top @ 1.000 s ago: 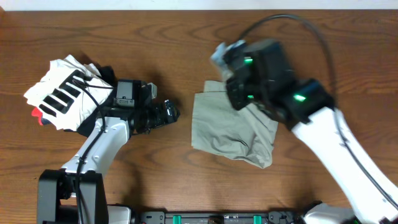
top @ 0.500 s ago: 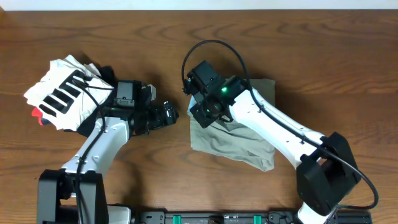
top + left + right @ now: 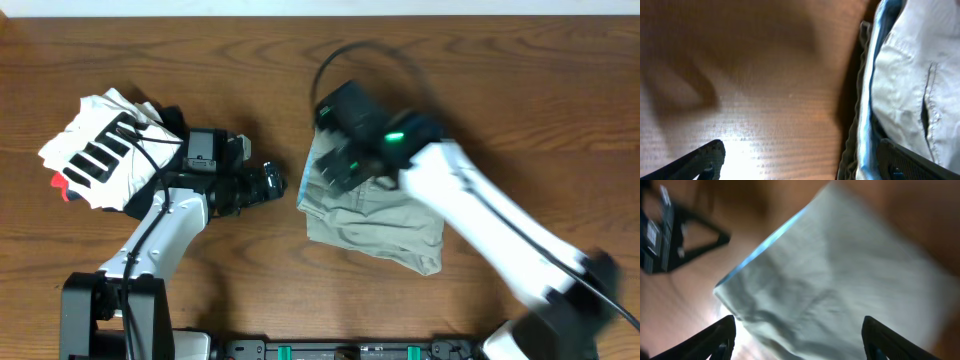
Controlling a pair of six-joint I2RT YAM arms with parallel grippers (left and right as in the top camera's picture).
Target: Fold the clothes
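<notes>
The clothes, khaki shorts (image 3: 372, 218), lie folded in a rough rectangle on the table right of centre. A pale blue lining strip (image 3: 869, 105) shows along their left edge. My right gripper (image 3: 335, 168) hovers open over the shorts' upper left corner, blurred with motion. In the right wrist view its fingers (image 3: 715, 339) stand wide apart above the cloth (image 3: 840, 280), holding nothing. My left gripper (image 3: 272, 182) stays open just left of the shorts. In the left wrist view its right finger (image 3: 905, 161) sits over the cloth's edge (image 3: 910, 75), and bare wood fills the gap.
A white garment with black stripes (image 3: 95, 150) is heaped at the far left with a black garment (image 3: 168, 120) beside it, behind the left arm. The brown wooden table (image 3: 200, 60) surrounds everything.
The right gripper swept left across the shorts, carrying a layer over, then opened and let the cloth go. The shorts now lie as a tighter fold. The left arm has not moved.
</notes>
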